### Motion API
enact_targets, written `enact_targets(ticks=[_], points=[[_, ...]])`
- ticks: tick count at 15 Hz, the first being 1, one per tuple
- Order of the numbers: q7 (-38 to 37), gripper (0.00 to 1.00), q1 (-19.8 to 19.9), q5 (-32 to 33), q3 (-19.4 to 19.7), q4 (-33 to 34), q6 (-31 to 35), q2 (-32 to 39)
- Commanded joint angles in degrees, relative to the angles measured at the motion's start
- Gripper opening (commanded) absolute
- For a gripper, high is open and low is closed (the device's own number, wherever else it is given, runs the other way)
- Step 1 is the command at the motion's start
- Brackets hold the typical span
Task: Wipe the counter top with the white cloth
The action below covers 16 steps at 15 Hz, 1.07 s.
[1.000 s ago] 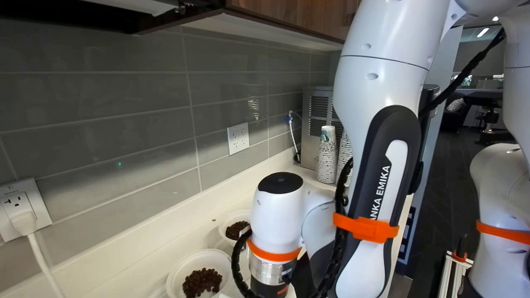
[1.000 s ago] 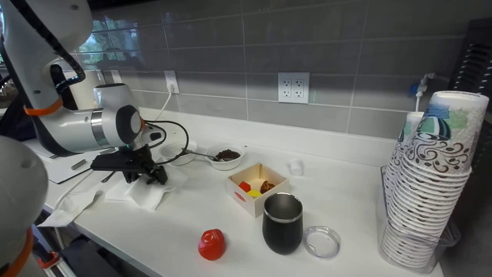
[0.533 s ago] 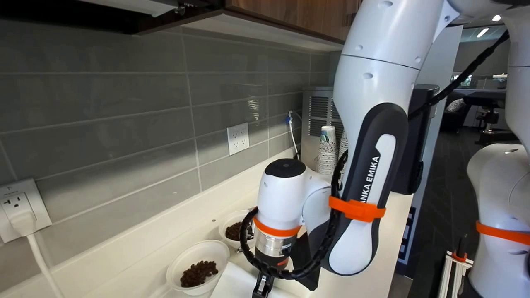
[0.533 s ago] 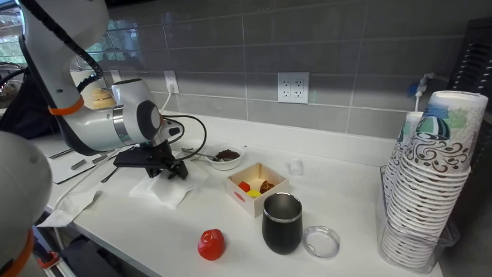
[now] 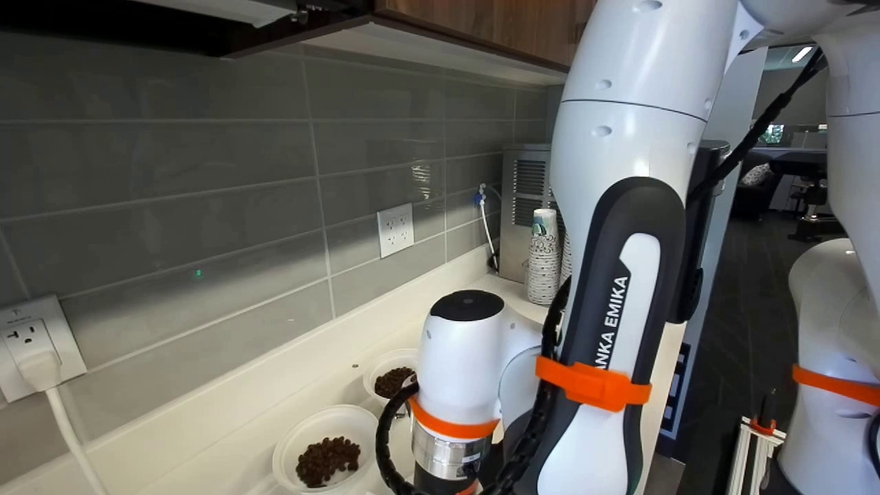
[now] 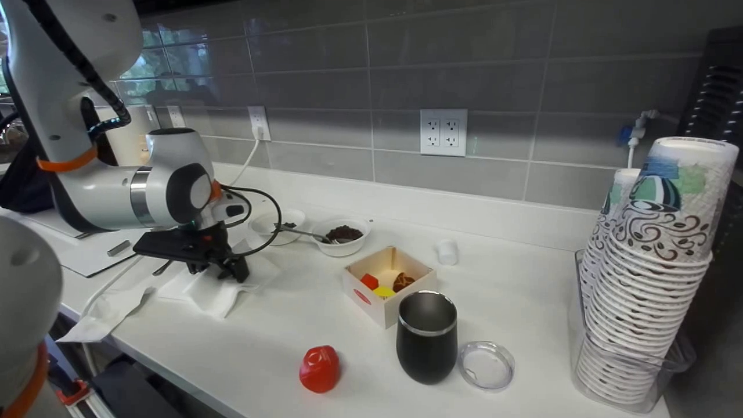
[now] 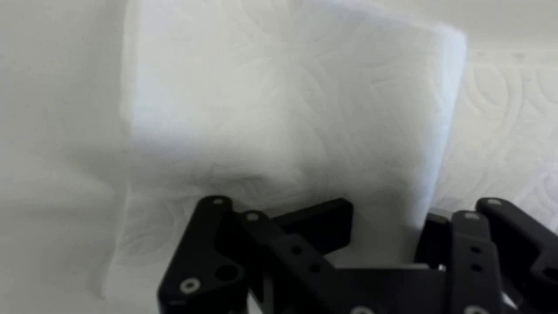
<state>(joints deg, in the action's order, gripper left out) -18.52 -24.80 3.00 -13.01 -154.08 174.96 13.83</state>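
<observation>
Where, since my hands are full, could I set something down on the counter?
In an exterior view, the counter top is bare between the wooden box, clear lid and paper cups; also between the red object and white cloth. Crowded: around the gripper, white cloth and bowls.

The thin, soft-looking white cloth (image 7: pixel 279 96), embossed with a faint pattern of curves, lies rumpled beneath the jaws and shows between them. In the wrist view, a folded, roughly four-sided part stretches out ahead of the jaws, its right edge thick and bright, with a shaded crease just beside their tips; whether they pinch it cannot be told. In an exterior view, a loose corner (image 6: pixel 215 299) spreads below the jaws. Under it, the long, smooth, matte off-white counter top (image 6: pixel 249 348) extends flat to either side of the jaws.
</observation>
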Motion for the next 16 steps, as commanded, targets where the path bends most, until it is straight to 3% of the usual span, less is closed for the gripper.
enact_targets(ticks=[1, 5, 6, 8, 10, 14, 16], points=[[3.72, 0.0, 3.91, -2.36, -1.37, -2.49, -3.8, -3.11], [4.13, 0.0, 6.71, 0.28, 2.65, -6.62, -6.32, -7.46], [3.73, 0.0, 6.74, 1.25, 4.22, -3.43, -6.81, -5.62], [6.76, 0.0, 9.44, -2.72, 2.35, -3.67, -4.77, -6.0], [9.27, 0.0, 11.39, -7.05, -0.9, -3.06, -3.38, -5.41], [19.41, 0.0, 16.39, -21.28, -13.9, -3.09, -5.2, -4.44], [22.05, 0.0, 16.17, -24.02, -16.97, -3.15, -7.21, -5.29]])
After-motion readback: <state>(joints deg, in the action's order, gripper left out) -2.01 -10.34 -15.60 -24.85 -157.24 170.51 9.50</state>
